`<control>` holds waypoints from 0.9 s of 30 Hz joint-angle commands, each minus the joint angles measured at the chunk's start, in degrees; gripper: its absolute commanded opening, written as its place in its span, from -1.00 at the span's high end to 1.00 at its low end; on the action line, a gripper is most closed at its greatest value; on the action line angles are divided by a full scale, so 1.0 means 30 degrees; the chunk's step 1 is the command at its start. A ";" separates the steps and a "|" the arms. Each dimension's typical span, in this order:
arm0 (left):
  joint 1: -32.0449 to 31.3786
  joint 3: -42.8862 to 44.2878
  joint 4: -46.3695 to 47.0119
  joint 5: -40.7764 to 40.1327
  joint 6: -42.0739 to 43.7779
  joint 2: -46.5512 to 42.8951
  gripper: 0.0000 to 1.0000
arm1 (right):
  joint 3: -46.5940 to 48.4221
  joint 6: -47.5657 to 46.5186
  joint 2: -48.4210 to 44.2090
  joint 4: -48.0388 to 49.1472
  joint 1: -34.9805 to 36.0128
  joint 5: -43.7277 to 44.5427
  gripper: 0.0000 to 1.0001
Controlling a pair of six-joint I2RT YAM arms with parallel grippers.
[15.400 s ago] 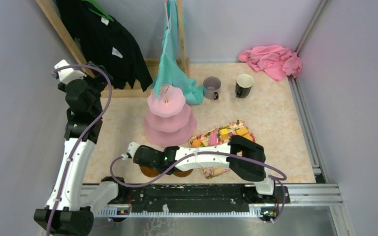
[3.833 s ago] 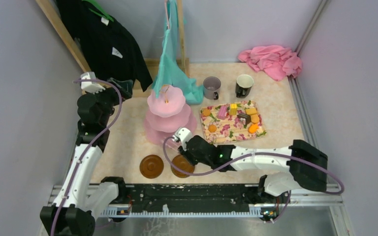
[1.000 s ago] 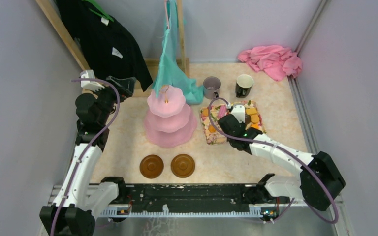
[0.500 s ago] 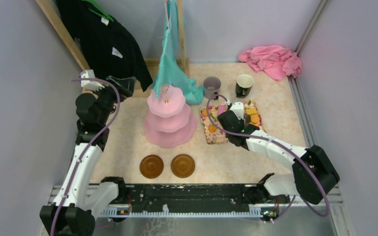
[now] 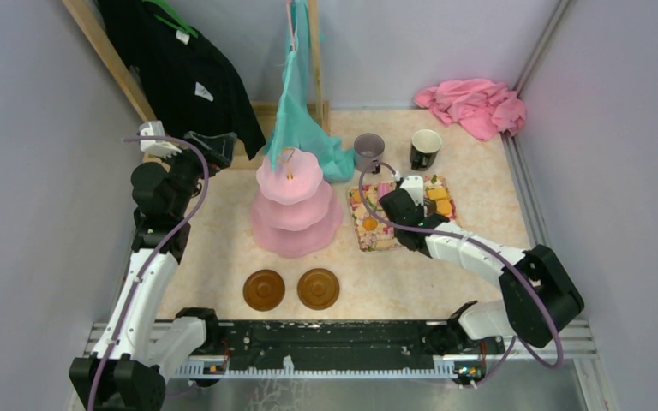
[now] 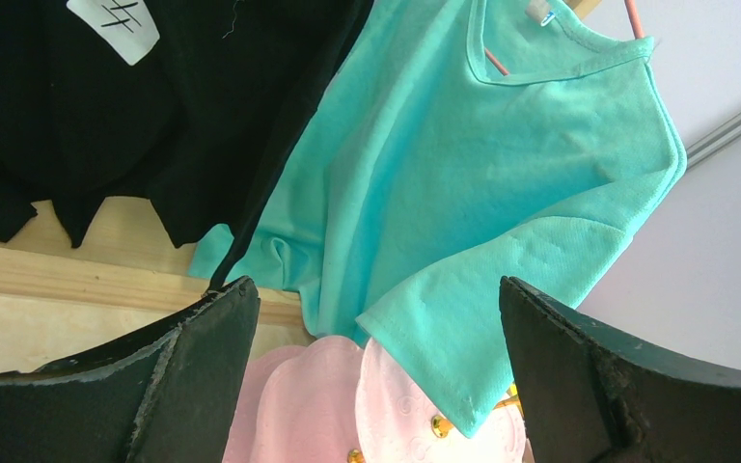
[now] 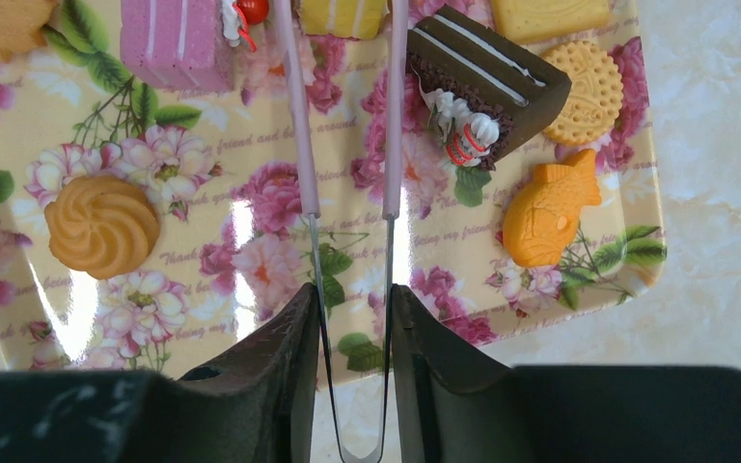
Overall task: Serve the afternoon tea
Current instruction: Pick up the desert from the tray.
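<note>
Clenching tongs (image 7: 301, 145), the right end effector (image 7: 352, 318) hovers over the tray (image 7: 540, 299). The brown cake (image 7: 487, 87) ahead-right seems light and rigid; pinch its long sides.

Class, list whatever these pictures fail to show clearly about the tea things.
- Right wrist view: the tips of the tongs run past the top edge, so whether they grip a cake is unseen.
- Top view: the right arm covers much of the floral tray; its cakes are too small to identify.
- Left wrist view: the teal shirt and bottom edge hide most of the pink stand.
</note>
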 commanded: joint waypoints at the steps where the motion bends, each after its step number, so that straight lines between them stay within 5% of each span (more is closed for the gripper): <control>1: 0.0094 0.0230 0.0749 -0.0011 0.0047 -0.0082 -0.97 | 0.0846 -0.0279 0.0102 0.1139 -0.0306 0.0081 0.50; 8: 0.0100 -0.0020 0.0779 -0.0252 0.0104 -0.0356 -0.97 | 0.0558 -0.0252 -0.0442 0.1144 -0.0329 -0.0090 0.82; 27: 0.0099 -0.0129 0.0663 -0.0526 0.0031 -0.0676 -0.97 | -0.0154 -0.0524 -0.4751 -0.0117 -0.0292 -0.0640 1.00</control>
